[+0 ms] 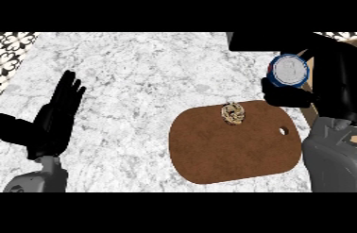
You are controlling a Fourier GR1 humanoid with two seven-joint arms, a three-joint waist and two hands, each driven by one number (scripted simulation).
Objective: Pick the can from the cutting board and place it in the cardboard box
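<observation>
A blue can with a white top [288,70] is held up at the right, above the counter and just past the far right corner of the brown cutting board [230,147]. My right hand [327,88] is shut on the can, its black fingers [284,98] curled under and behind it. Thin tan strips of the cardboard box [310,118] show right of the board, mostly hidden by my right hand and forearm. My left hand [59,112] rests open at the left, fingers up.
A small golden-brown object [232,112] lies on the board's far edge. The board has a hanging hole [283,131] near its right side. White marble counter [146,76] spreads between the two hands. A strip of patterned floor runs along the far left.
</observation>
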